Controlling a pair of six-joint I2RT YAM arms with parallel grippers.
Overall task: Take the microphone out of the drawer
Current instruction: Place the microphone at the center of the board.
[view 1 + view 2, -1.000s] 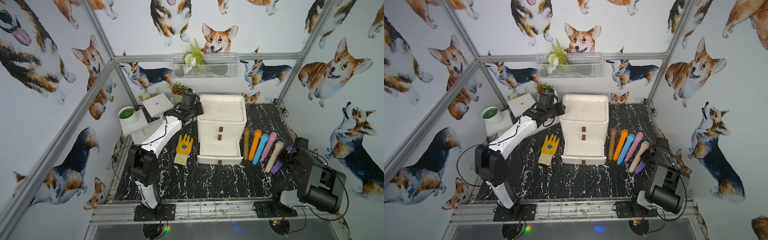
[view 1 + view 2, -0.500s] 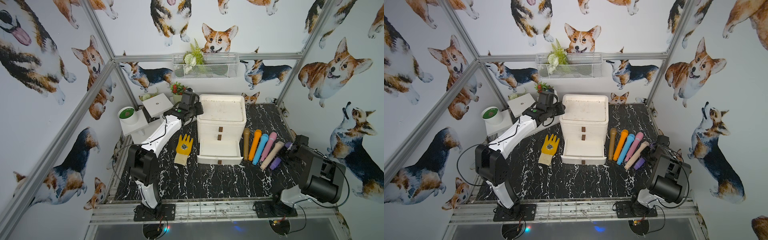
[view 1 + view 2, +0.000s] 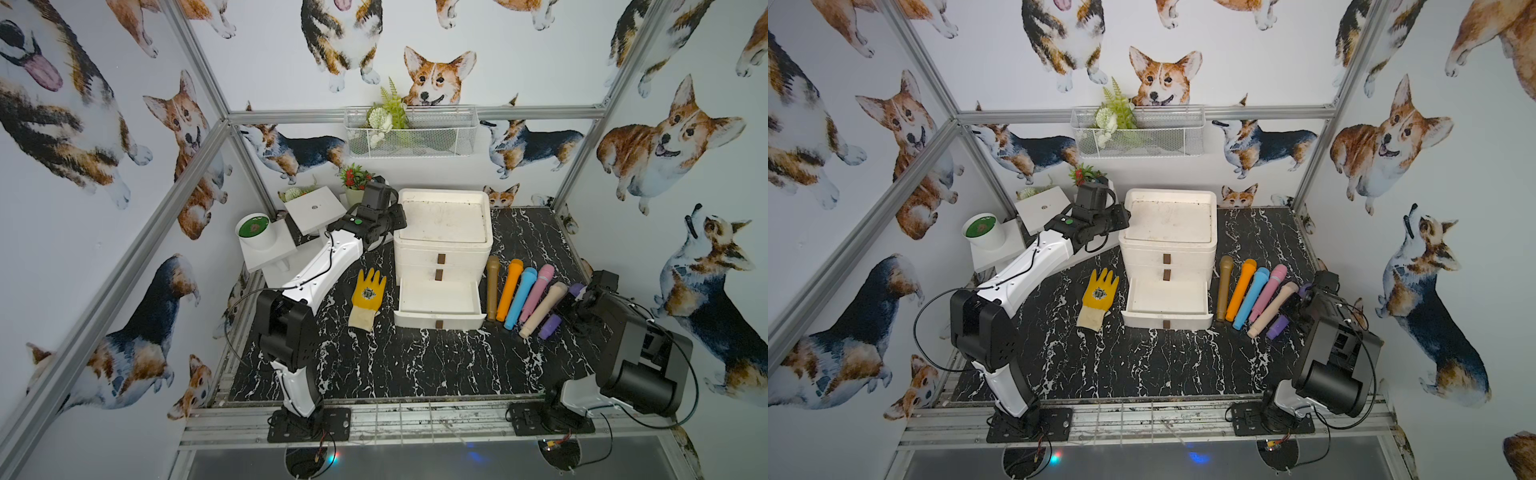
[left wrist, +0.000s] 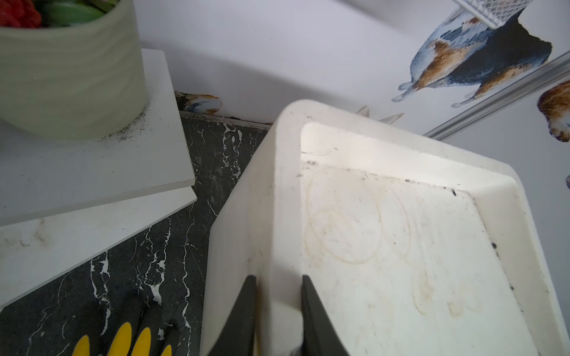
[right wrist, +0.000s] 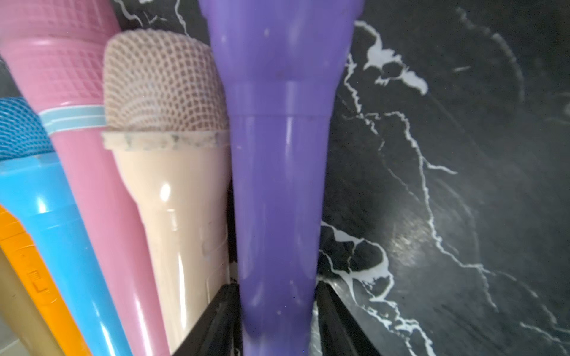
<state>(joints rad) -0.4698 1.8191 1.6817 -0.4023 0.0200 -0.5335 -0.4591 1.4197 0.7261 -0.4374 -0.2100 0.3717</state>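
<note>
The white cabinet's bottom drawer (image 3: 438, 322) is pulled out and its inside looks bare in both top views. A purple microphone (image 5: 277, 154) lies on the black marble top, last in a row after the beige one (image 5: 172, 191). My right gripper (image 5: 277, 288) straddles its handle, open, with a thin gap at one finger. In both top views this gripper (image 3: 570, 304) (image 3: 1298, 305) covers the middle of the purple microphone (image 3: 550, 326) (image 3: 1278, 326). My left gripper (image 4: 279, 280) (image 3: 395, 222) is shut on the cabinet's top rim (image 4: 277, 185).
Gold (image 3: 493, 291), orange (image 3: 510, 291), blue (image 3: 521, 297) and pink (image 3: 536, 293) microphones lie side by side right of the cabinet. A yellow glove (image 3: 368, 299) lies left of it. Plant pots on white blocks (image 3: 266, 245) fill the back left corner, and a wire basket (image 3: 411, 133) hangs on the back wall.
My right gripper's jaws have spread apart round the purple microphone, which has settled slightly closer to the beige one. The left arm has not moved.
</note>
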